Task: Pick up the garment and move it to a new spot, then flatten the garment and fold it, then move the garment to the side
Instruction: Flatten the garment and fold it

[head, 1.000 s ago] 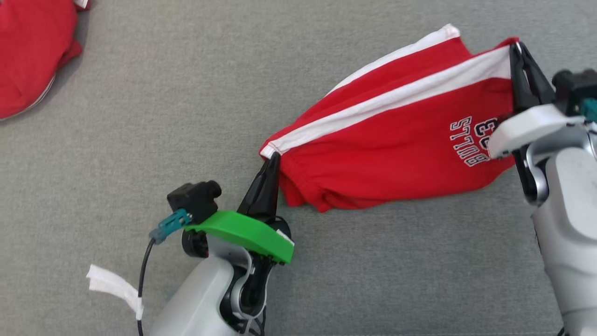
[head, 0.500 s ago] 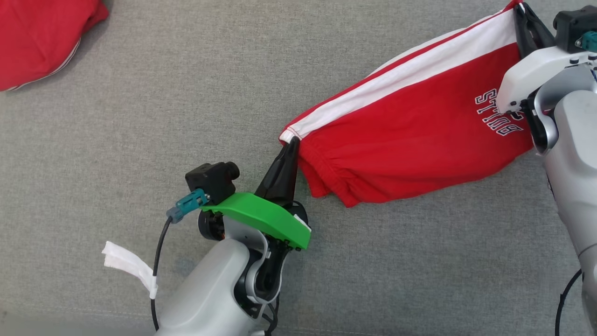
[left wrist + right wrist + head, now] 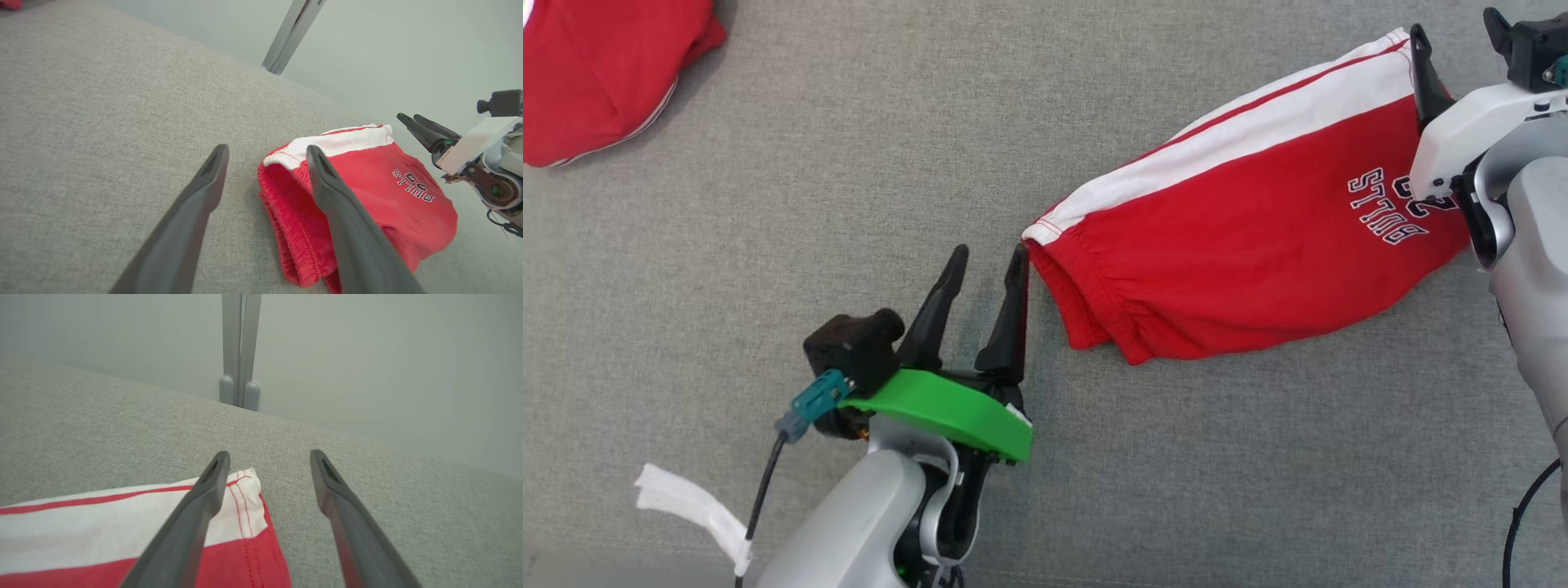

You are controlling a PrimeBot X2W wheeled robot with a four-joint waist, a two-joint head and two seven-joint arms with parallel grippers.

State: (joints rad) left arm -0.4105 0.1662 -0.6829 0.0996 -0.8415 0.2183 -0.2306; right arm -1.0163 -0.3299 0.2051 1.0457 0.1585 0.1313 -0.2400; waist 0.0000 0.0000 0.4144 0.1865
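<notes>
**Head view.** Item: red jersey shorts with a white side stripe and dark lettering (image 3: 1241, 261). They lie on the grey woven fabric surface (image 3: 849, 163), right of centre, slanting up toward the far right. Your left gripper (image 3: 990, 251) has its fingers apart just beside the elastic waistband (image 3: 1086, 302) and holds nothing. Your right gripper (image 3: 1454, 28) sits at the white hem corner (image 3: 1392, 49), also spread.
- Risk: a finger dragged across the cloth would likely rumple it.
- A second red garment (image 3: 596, 73) lies well apart at the upper left — don't mistake it for yours.

**Left wrist view.** The elastic waistband (image 3: 282, 192) is gathered and doubled, its layers stacked. One finger (image 3: 339, 212) crosses in front of it.
- Risk: a low approach may pinch one layer only, so the fold skews.

**Right wrist view.** The white hem corner (image 3: 245, 490) lies flat beside one finger (image 3: 196, 522), with red stitching visible.
- Risk: closing here would likely snag that corner.

**Condition.** Mostly smooth, soft and limp — the near edge is rounded, not crisp. Already folded in half lengthwise.
</notes>
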